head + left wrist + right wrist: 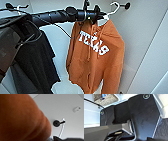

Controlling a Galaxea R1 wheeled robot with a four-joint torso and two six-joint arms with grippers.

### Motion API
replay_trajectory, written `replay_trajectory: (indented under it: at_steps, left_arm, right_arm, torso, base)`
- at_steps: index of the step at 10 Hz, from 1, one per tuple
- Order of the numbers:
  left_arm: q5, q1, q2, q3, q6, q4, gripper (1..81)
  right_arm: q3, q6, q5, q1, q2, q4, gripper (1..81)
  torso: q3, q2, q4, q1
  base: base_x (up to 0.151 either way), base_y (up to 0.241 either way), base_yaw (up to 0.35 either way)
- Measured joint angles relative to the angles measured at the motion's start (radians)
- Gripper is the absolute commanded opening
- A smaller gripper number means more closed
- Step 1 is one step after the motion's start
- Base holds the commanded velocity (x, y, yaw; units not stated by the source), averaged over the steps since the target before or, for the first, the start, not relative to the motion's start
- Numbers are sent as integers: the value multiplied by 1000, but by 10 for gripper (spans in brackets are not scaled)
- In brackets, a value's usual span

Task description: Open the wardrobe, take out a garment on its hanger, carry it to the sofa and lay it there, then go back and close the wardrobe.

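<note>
Upper centre of the head view, left gripper at the hanger, grip unclear; garment inside the open wardrobe; carrying, laying, closing remain.

Inside the wardrobe, the left arm reaches in from nine o'clock along the top. The garment hangs at centre from the hanger, whose hook sits at one o'clock, just beside the arm's end. A T-shirt hangs at eight o'clock, left of the garment and apart from it. A wall peg sits at two o'clock, behind the hanger.
</note>
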Motion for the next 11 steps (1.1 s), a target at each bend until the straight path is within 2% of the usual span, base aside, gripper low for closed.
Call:
replay_trajectory:
  at_steps: [2, 5, 11]
  left_arm:
    - [117, 37, -24, 39, 5, 24, 10]
    - [126, 105, -32, 51, 5, 47, 10]
    - [117, 98, -37, 76, 6, 53, 10]
  right_arm:
    - [0, 0, -1, -3, 0, 0, 811]
    - [0, 0, -2, -5, -3, 0, 811]
    - [1, 0, -2, -8, -3, 0, 811]
  torso:
    - [9, 0, 0, -1]
    - [8, 0, 0, -1]
    - [8, 1, 0, -1]
  base:
    - [0, 0, 0]
    - [0, 0, 0]
    - [-75, 0, 0]
